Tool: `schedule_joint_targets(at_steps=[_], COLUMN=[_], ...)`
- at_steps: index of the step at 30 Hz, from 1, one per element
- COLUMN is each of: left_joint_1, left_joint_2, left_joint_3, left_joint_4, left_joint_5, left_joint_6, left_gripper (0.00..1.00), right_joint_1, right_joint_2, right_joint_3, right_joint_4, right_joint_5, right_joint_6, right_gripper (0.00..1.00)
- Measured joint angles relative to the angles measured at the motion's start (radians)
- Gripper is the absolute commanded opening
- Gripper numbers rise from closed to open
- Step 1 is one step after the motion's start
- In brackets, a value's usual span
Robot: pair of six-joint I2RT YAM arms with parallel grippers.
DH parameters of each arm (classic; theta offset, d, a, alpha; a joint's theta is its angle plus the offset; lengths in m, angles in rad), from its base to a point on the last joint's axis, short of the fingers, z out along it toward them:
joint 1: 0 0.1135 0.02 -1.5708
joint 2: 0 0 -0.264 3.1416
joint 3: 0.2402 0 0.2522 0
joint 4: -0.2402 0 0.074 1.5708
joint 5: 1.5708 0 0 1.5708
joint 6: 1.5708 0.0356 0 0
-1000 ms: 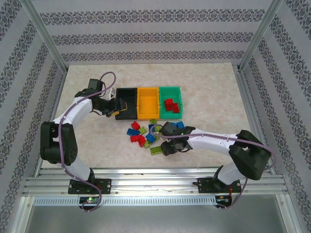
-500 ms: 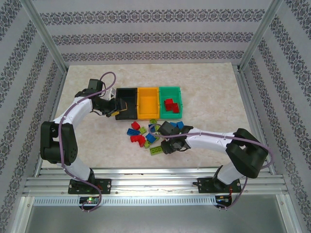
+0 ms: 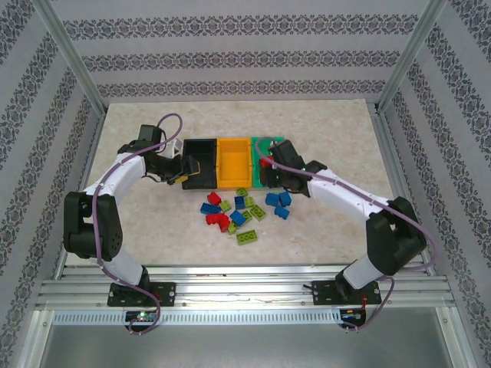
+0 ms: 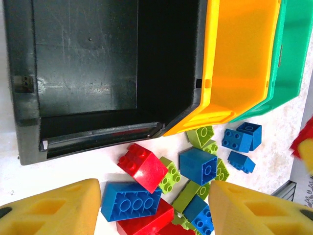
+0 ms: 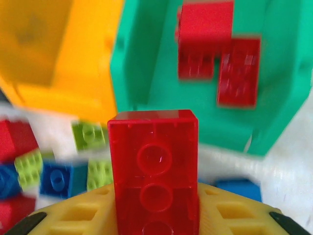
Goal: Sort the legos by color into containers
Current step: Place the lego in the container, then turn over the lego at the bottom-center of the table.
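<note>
**A:** Brick (image 5: 153,161), red, is being clamped by the right gripper (image 5: 154,218), flat sides taken, just beside the green bin (image 5: 142,73).

**B:** Light, stiff, slippery plastic, likely; sides are being favoured over studs. Left gripper (image 4: 154,203) is being held spread near the black bin (image 4: 88,58).

On the tabletop (image 3: 337,130), midway, the left bin (image 3: 201,141), middle bin (image 3: 234,165) and right bin (image 5: 146,58) stand side by side. Just before them legos (image 3: 238,218) lie scattered; two more (image 5: 203,34) lie inside the right bin.
</note>
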Motion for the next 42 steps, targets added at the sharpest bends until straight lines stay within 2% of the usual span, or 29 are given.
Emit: schedule_joint_targets(at_steps=[6,12,16,24,30,42], left_joint_1=[0.01,0.011,0.011,0.011,0.011,0.011], left_joint_2=[0.0,0.0,0.0,0.0,0.0,0.0], left_joint_3=[0.0,0.0,0.0,0.0,0.0,0.0], left_joint_4=[0.0,0.0,0.0,0.0,0.0,0.0], left_joint_5=[0.0,0.0,0.0,0.0,0.0,0.001], left_joint_6=[0.0,0.0,0.0,0.0,0.0,0.0], left_gripper=[0.6,0.6,0.6,0.6,0.6,0.6], right_joint_1=[-0.097,-0.134,-0.142,-0.142,-0.091,0.153], right_joint_2=[0.184,0.313,0.348,0.351,0.274,0.09], right_joint_3=[0.185,0.307,0.344,0.342,0.244,0.084], right_joint_4=[0.011,-0.004,-0.017,-0.019,-0.024,-0.038], right_joint_5=[-0.025,-0.044,-0.064,-0.087,-0.081,-0.047], right_joint_6=[-0.006,-0.026,-0.032,-0.033,-0.051,-0.082], right_gripper=[0.4,0.42,0.51,0.52,0.52,0.52])
